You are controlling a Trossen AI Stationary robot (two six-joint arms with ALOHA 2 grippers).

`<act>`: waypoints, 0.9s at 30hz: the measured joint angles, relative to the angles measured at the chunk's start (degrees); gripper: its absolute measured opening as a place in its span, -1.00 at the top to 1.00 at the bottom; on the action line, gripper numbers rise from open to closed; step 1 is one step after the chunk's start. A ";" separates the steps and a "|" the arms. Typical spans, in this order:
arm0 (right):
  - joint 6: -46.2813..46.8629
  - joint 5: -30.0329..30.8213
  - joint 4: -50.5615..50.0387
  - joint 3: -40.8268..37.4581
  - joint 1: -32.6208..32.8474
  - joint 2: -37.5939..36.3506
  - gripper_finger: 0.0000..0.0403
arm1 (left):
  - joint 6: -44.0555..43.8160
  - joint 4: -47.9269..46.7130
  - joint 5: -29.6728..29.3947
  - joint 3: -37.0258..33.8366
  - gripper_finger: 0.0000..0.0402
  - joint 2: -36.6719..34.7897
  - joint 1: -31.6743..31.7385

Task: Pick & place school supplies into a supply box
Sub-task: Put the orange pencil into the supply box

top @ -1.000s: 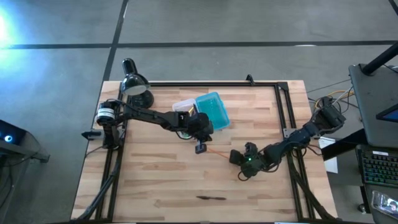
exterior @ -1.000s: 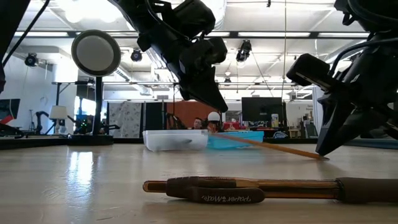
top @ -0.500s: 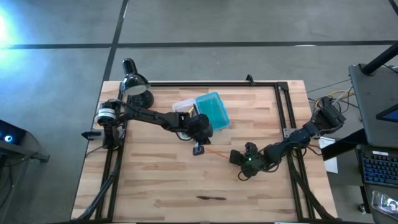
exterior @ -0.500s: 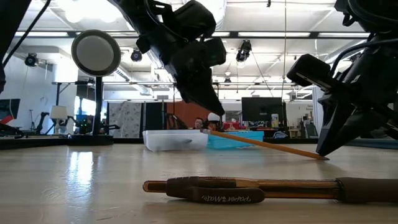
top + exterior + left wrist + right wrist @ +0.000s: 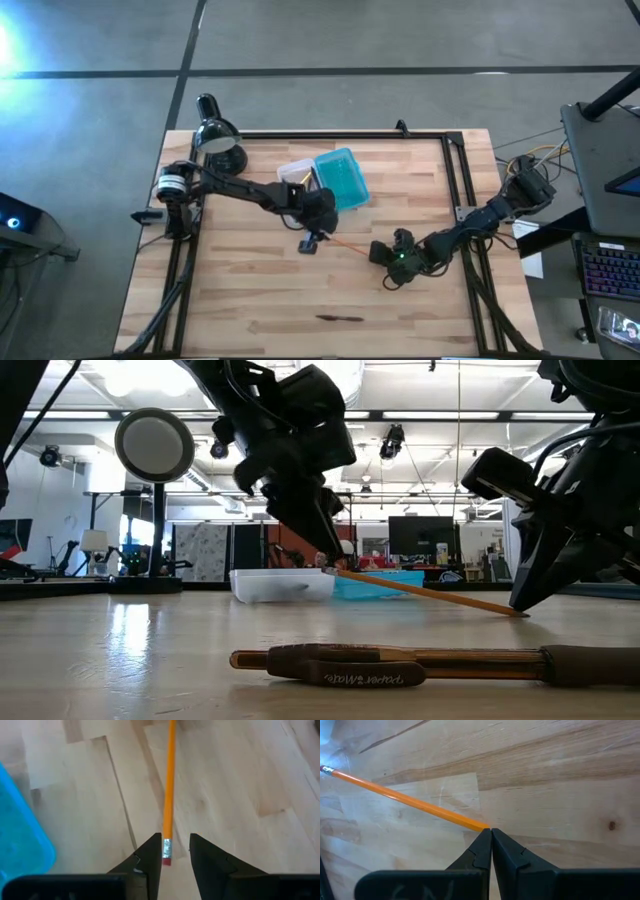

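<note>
Wooden table point(image 5: 250, 290): one orange pencil point(image 5: 345, 244)

Robotics lab (ceiling lights point(image 5: 395, 440), monitors point(image 5: 420, 538)).

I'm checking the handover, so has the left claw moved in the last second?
Yes. In the high view the left claw has drawn back from the teal-blue ribbed plastic box lid, toward the table's front-left, its fingers now apart around the orange pencil's eraser end.

Bright overhead ceiling lights — glare in the low view — soft shadows.
</note>
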 joint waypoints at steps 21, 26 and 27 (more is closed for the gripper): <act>0.00 -0.36 -0.07 -0.15 0.00 0.00 0.96 | 3.18 1.92 -3.67 -0.66 0.58 3.28 -0.46; 0.13 -0.48 -0.07 -0.20 0.00 0.00 0.96 | 3.18 2.20 -3.67 -0.63 0.58 3.33 -0.46; 0.13 -0.50 -0.07 -0.20 0.00 0.00 0.96 | 3.16 2.16 -3.67 -0.63 0.58 3.33 -0.46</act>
